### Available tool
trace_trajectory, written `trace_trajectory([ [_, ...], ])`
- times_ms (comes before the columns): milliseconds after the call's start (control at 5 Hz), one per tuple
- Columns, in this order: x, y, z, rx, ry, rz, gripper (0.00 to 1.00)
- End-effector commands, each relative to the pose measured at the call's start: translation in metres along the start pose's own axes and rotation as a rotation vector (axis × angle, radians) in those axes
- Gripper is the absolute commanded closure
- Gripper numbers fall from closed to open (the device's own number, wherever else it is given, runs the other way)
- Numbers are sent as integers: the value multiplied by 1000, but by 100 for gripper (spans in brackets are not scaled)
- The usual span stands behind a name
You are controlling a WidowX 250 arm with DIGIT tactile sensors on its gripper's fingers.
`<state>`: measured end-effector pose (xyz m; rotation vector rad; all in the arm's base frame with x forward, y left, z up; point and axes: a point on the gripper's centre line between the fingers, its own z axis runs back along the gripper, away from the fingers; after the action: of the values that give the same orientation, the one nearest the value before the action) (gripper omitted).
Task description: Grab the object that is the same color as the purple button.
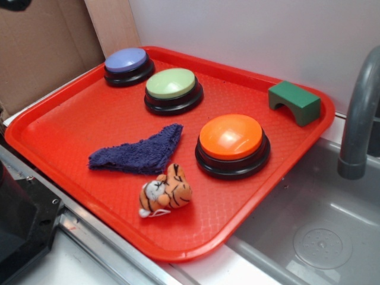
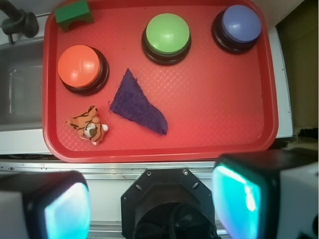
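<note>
A dark purple fuzzy rag, the object (image 1: 141, 154), lies flat near the middle of the red tray (image 1: 71, 113); in the wrist view the rag (image 2: 137, 103) is a triangle between the buttons and the tray's near rim. The purple button (image 1: 126, 62) stands at the tray's far left corner, and the same button (image 2: 240, 24) is at the upper right in the wrist view. My gripper (image 2: 154, 201) is open, high above the robot's black base, short of the tray's near rim. Nothing is between its teal pads (image 2: 67, 211).
A light green button (image 1: 172, 86) and a larger orange button (image 1: 231, 139) stand on the tray, with a tiger plush (image 1: 165, 191) beside the rag and a green arch block (image 1: 294, 102) at the far corner. A grey sink (image 1: 320, 237) with a faucet (image 1: 359, 119) lies to the right.
</note>
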<state>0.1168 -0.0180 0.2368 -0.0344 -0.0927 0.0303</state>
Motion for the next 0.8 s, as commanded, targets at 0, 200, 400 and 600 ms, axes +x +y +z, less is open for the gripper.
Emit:
trace_trajectory([
  [0, 0, 0, 0, 0, 0, 0, 0],
  [200, 12, 0, -15, 13, -1, -134, 0],
  [400, 27, -9, -48, 35, -3, -266, 0],
  [600, 33, -17, -78, 18, -59, -414, 0],
])
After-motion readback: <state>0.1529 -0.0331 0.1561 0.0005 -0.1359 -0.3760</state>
